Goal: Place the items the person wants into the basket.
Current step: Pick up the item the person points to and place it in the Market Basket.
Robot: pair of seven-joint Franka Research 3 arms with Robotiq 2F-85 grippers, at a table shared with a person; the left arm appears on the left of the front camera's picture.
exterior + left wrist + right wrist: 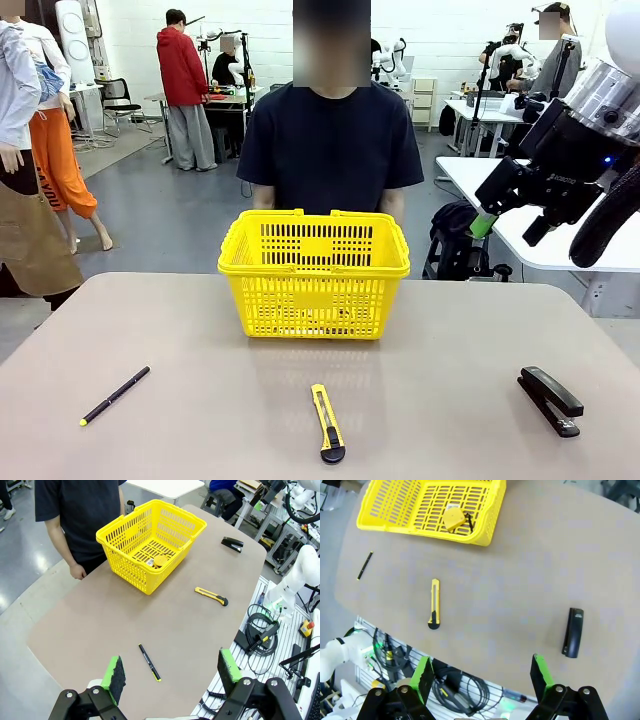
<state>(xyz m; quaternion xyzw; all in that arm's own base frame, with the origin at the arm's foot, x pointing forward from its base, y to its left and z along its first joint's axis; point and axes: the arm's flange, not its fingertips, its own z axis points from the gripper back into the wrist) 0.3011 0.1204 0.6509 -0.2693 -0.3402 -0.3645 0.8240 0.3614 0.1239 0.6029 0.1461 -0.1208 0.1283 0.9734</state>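
One slim yellow-and-black utility knife [327,424]

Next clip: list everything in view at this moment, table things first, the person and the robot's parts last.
basket: one, bright yellow, far middle of the table
tape measure: one, yellow, inside the basket
utility knife: one, yellow and black, near middle of the table, outside the basket
pen: one, black with yellow tip, near left
stapler: one, black, near right
table: one, beige
person: one, dark navy t-shirt, standing behind the basket
left gripper: one, black with green pads, open and empty above the table
right gripper: one, black with green pads, open and empty above the table
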